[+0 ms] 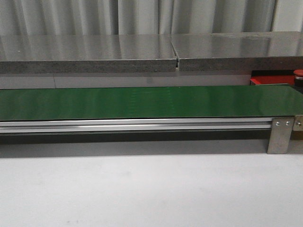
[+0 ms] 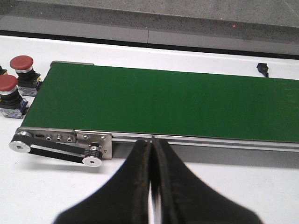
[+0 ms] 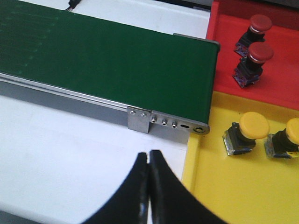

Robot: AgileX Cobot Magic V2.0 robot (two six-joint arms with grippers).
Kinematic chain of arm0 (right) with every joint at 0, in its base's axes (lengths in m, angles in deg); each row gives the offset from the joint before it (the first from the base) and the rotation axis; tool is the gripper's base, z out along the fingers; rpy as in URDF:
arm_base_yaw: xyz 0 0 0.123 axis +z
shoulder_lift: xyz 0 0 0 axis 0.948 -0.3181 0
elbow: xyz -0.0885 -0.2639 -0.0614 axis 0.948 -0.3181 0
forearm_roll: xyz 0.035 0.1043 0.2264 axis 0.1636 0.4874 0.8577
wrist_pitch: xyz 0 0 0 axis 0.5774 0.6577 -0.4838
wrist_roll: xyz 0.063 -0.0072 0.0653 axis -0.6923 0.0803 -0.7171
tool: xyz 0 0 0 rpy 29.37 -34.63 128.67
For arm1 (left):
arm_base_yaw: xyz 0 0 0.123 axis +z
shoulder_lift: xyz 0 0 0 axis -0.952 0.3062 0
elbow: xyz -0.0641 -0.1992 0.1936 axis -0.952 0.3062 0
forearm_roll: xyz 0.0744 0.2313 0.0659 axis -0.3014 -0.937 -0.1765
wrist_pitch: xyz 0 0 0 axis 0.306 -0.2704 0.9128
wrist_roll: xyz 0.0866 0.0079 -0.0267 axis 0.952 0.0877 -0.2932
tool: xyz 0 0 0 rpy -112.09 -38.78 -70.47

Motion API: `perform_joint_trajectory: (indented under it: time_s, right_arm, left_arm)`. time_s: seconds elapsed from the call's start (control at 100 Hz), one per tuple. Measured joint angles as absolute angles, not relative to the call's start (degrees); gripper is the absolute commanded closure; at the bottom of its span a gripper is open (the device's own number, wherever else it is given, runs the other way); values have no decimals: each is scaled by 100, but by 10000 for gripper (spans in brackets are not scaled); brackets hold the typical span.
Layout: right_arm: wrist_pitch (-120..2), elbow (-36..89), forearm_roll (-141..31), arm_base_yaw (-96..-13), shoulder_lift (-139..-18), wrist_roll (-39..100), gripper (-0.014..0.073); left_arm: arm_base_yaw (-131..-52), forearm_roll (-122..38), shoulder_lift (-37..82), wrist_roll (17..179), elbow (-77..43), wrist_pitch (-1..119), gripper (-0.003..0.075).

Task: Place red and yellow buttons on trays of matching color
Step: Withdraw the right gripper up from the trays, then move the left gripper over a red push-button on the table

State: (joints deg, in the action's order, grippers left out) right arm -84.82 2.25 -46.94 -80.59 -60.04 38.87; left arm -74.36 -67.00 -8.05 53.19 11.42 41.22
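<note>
In the right wrist view the red tray (image 3: 224, 46) holds two red buttons (image 3: 260, 22) (image 3: 259, 53). The yellow tray (image 3: 243, 186) beside it holds two yellow buttons (image 3: 253, 126) (image 3: 292, 133). Both trays lie past the end of the green belt (image 3: 117, 60). My right gripper (image 3: 149, 153) is shut and empty over the white table, near the yellow tray's edge. Two more red buttons (image 2: 22, 63) (image 2: 7, 84) stand on the table off the other end of the belt. My left gripper (image 2: 152, 142) is shut and empty in front of the belt.
The long green belt (image 1: 142, 101) runs across the table on an aluminium frame (image 1: 137, 125), with a pulley and drive band (image 2: 56, 149) at one end. A grey stone ledge (image 1: 94, 54) runs behind. A small black part (image 2: 263, 69) lies behind the belt. The front view catches only the red tray's edge (image 1: 272, 79).
</note>
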Motion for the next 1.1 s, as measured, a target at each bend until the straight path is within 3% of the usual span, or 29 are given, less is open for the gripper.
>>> perform_joint_trajectory:
  time_s: [0.99,1.1]
  right_arm:
    - [-8526,225,-4694,-8059,-6004,3887,662]
    - [-8526,225,-4694,-8059,-6004,3887,662]
  left_arm:
    - [-7436,-6700,-805,5319,1142,4122,738]
    - [-7436,-6700,-805,5319,1142,4122,694]
